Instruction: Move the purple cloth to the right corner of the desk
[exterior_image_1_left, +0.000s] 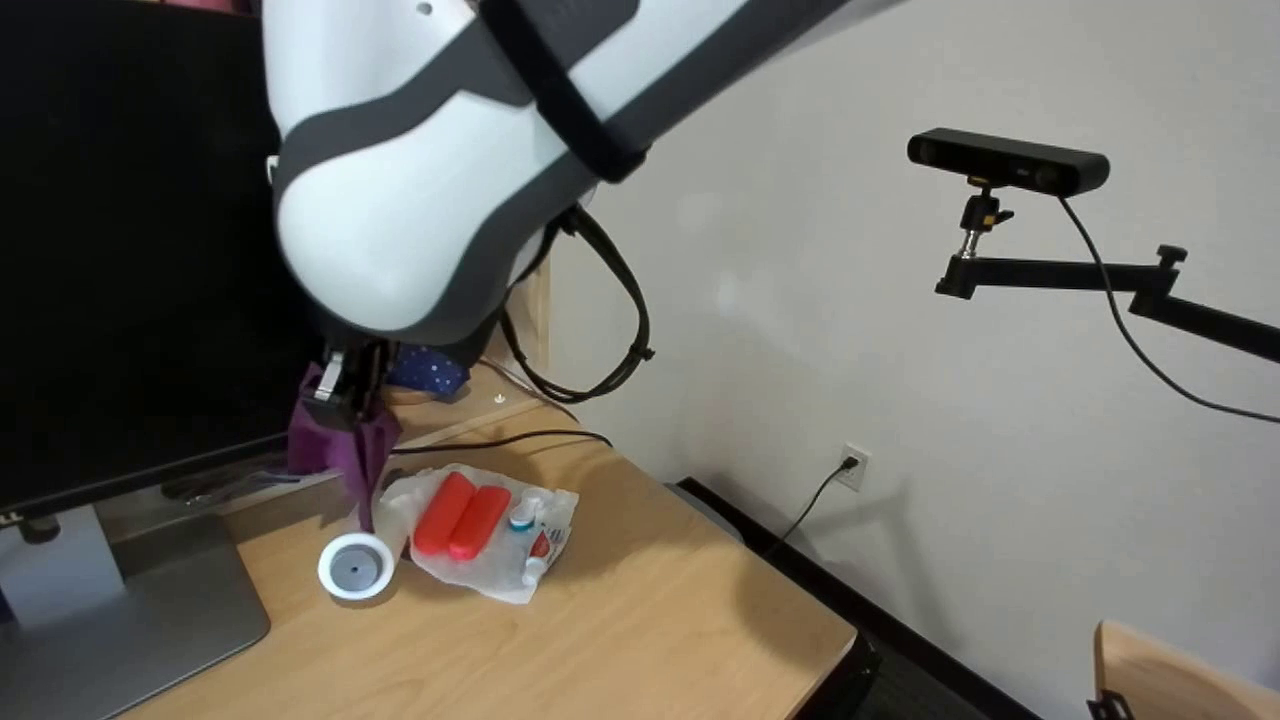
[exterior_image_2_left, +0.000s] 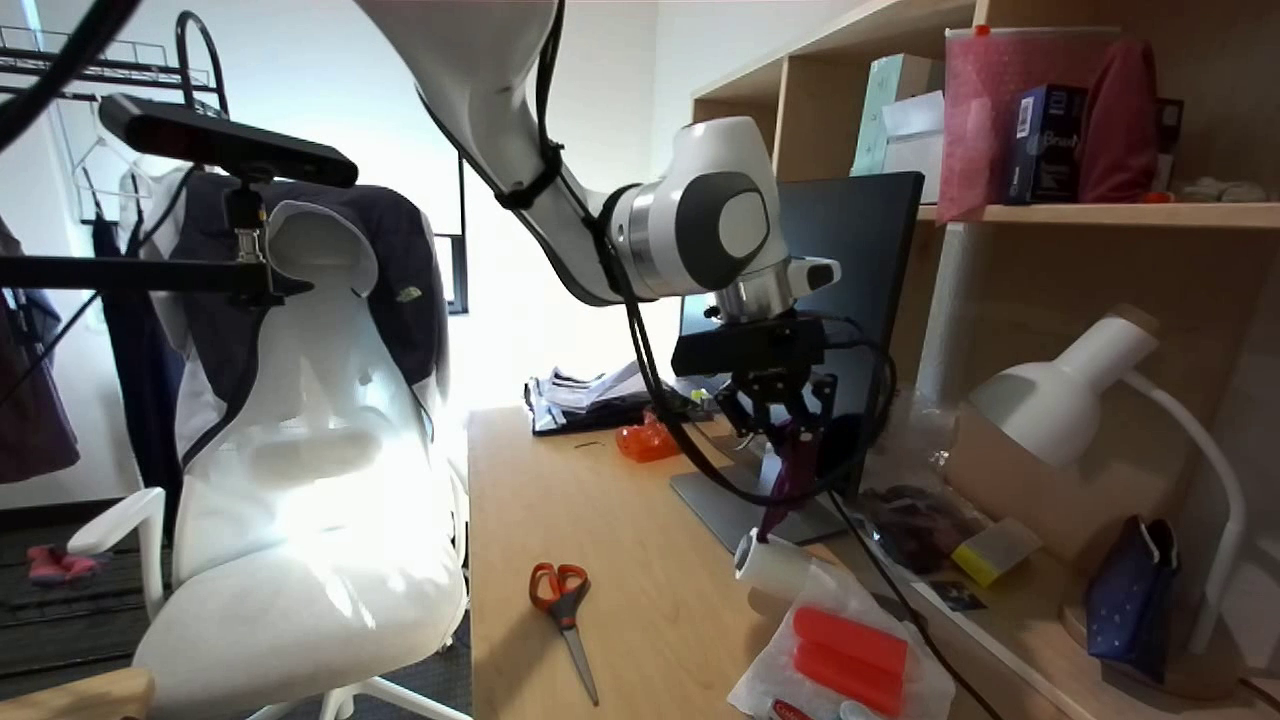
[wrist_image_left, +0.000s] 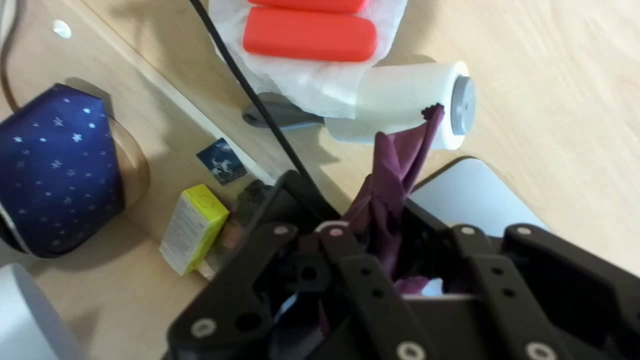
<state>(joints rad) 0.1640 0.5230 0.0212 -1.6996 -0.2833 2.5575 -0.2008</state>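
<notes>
- The hand (wrist_image_left: 382, 225) was clamped on the purple cloth (wrist_image_left: 392, 165); in the wrist view its own dark parts filled the bottom of the frame and hid much of the gripped fabric.
- The cloth hung above the worktop (exterior_image_1_left: 620, 640), low and left of centre in an exterior view, its tip right by a white roll (exterior_image_1_left: 356, 568); I could not tell whether the two touched.
- A dark cable (exterior_image_2_left: 690, 456) looped across the cloth, right of centre in an exterior view.
- The robot arm (exterior_image_1_left: 400, 220) ran out of the top of the frame in both exterior views.
- A large monitor (exterior_image_1_left: 130, 250) was cut off at the left edge.
- Two red pieces (exterior_image_1_left: 445, 512) lay on a white sheet (exterior_image_1_left: 490, 577), just right of the roll; the small items (exterior_image_1_left: 527, 510) beside them were hard to make out.
- The worktop was light tan wood, with a dark-edged corner low and right of centre.
- Orange-handled scissors (exterior_image_2_left: 565, 605) lay on it, low and left of centre.
- A white chair (exterior_image_2_left: 300, 630) stood at the left, washed out by glare; a wooden shelf unit (exterior_image_2_left: 1100, 214) was cut off at the right.
- A pale wall (exterior_image_1_left: 750, 400) rose behind a black camera (exterior_image_1_left: 1010, 160) at upper right.
</notes>
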